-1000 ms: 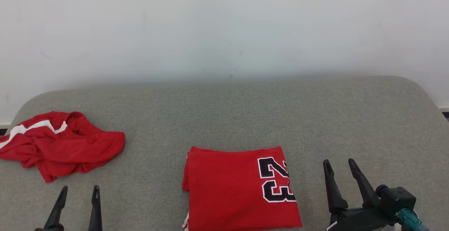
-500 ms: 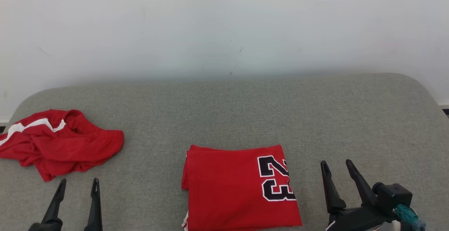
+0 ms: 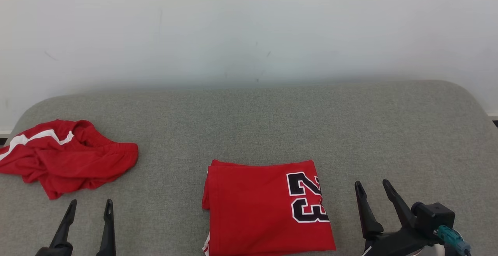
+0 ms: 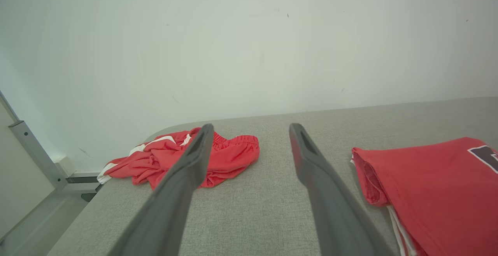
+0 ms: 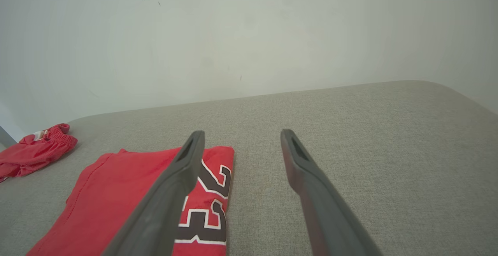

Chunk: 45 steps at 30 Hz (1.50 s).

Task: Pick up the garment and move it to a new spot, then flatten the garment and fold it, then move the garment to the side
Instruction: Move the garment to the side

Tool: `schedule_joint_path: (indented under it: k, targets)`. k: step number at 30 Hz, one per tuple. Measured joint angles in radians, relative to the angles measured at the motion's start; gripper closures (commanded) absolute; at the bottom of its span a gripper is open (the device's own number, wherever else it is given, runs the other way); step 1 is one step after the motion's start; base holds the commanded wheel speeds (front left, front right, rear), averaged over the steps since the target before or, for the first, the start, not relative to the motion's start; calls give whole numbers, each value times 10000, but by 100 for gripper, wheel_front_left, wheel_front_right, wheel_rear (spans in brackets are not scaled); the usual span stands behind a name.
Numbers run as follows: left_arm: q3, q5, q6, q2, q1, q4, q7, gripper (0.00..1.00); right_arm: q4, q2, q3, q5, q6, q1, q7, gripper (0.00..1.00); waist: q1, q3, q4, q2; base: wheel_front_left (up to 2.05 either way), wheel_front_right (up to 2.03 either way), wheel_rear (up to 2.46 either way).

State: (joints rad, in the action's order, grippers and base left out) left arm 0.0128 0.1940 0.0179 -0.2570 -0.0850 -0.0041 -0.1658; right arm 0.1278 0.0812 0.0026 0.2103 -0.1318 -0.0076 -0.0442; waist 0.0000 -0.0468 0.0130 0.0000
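Red folded jersey (image 3: 268, 207) lies flat at the bed's (image 3: 272, 123) near edge, mid-width. Just to its right, the right gripper (image 3: 371, 183) holds its jaws open and empty. The left gripper's (image 3: 91, 202) jaws gape empty too, near crumpled red shorts (image 3: 70, 158) at the left edge. Beyond stands a white wall (image 3: 249, 26).

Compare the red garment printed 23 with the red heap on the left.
The 23 garment is folded into a flat rectangle; the striped shorts lie crumpled. The 23 garment sits at the front middle of the grey cushion; the striped shorts lie at its left end. The 23 garment bears black numerals; the striped shorts bear a white band. Both are red fabric.
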Motion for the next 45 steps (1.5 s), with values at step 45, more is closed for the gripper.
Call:
schedule_joint_path:
  k: [45]
  targets:
    - [382, 265, -276, -188, 27, 96, -92, 0, 809, 96, 176, 69, 0, -566, 301, 0, 0, 159, 153, 0, 0, 0, 0]
